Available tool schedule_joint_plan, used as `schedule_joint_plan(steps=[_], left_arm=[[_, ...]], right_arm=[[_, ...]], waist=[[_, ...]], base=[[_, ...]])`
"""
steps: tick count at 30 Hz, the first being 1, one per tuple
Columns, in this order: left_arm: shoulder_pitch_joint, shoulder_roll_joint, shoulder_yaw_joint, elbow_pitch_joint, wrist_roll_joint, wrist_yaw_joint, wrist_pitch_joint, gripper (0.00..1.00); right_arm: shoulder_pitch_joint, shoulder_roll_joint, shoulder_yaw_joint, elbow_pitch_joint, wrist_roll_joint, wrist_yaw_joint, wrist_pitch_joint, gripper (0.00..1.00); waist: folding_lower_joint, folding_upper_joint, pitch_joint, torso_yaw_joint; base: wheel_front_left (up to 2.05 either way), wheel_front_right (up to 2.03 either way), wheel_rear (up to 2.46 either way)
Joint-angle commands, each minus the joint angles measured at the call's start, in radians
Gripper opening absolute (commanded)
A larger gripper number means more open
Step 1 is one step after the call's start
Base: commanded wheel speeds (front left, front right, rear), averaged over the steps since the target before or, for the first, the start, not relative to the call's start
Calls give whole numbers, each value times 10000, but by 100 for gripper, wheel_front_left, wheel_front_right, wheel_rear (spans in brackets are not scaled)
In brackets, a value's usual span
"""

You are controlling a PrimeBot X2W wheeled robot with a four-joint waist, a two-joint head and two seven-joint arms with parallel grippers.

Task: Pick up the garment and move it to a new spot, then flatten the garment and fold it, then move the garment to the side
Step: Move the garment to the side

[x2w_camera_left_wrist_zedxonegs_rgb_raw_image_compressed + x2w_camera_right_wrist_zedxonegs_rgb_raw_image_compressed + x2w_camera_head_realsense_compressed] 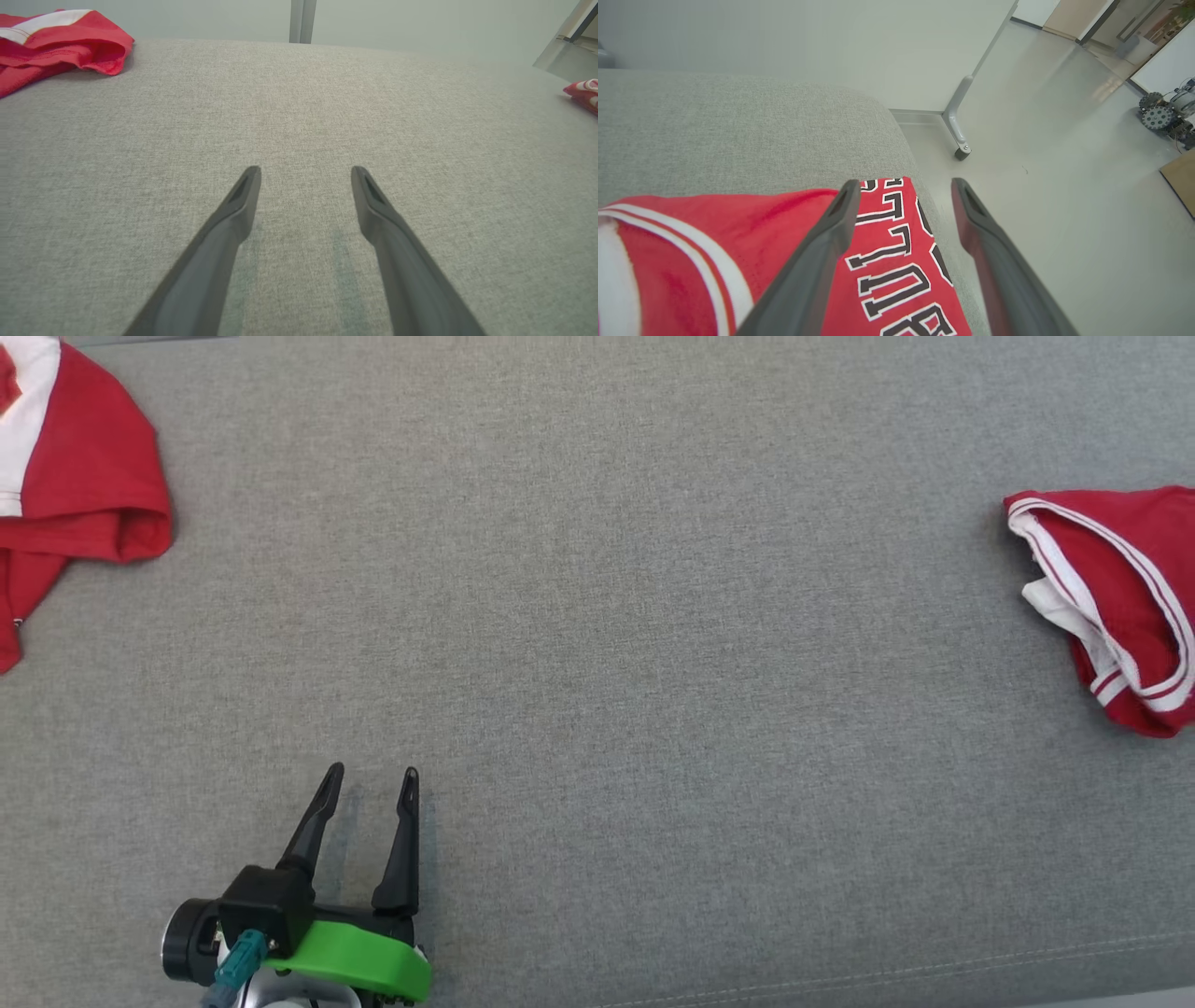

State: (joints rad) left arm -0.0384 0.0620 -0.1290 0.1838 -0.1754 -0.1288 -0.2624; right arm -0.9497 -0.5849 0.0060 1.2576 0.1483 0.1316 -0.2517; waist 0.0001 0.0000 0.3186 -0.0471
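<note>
While the garment (1120, 607) is looked at from the head view, it is found bunched at the right edge of the grey surface (597, 569). Its long axis runs from upper left to lower right, and its white-trimmed border is turned toward the left.

The right gripper (904, 183) is seen in its own wrist view just above the garment, with the fingers spread wide. Nothing is pinched between them. One finger crosses in front of the cloth, but whether it touches cannot be told.

The left gripper (372, 772) is held low over bare surface at the lower left, well apart from the garment, also spread and empty.

Black letters (887, 280) with white outline are added by the right wrist view, as is the floor (1064, 210) past the surface's end. A second garment (84, 476), red and white, is given at the far left by the head view.
</note>
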Motion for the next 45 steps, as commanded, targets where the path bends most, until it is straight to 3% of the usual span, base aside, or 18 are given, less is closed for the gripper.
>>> schedule_joint_plan(steps=[1,4,9,15,21,29,33,45], left_arm=[[82,7,64,-16,-20,-20,-32,100],[236,-18,159,10,-18,-19,-32,100],[473,-65,350,35,13,84,-32,100],[902,-90,754,71,66,355,-32,100],[1275,-92,1278,62,-118,591,-31,100],[1650,-104,1547,164,-368,561,-32,100],[1651,-104,1473,367,-402,496,-32,100],[1500,-104,1468,636,-349,336,-31,100]], right_arm=[[-50,38,-72,-151,-215,-19,-91,100],[387,385,-398,-1187,-634,-19,-139,100],[2089,1007,-886,-4123,-1111,-19,-133,100],[5013,1983,-1123,-7291,-655,-19,-136,100],[7746,2804,-771,-9496,-246,-17,-135,100],[9908,4414,-301,-10830,-782,-22,-138,100],[10622,4995,-557,-11086,-1231,-19,-136,100],[10910,5336,-1370,-11663,-1475,-19,-137,100]], waist=[[-1,0,-280,70],[-1,0,-755,113],[-1,0,-1757,249],[-1,0,-2878,566],[-1,0,-3382,823],[-1,0,-3496,914],[-1,0,-3524,918],[-1,0,-3538,645]], base=[[0,0,0],[0,0,0],[0,0,0],[0,0,0],[0,0,0],[0,0,0],[0,0,0],[0,0,0]])
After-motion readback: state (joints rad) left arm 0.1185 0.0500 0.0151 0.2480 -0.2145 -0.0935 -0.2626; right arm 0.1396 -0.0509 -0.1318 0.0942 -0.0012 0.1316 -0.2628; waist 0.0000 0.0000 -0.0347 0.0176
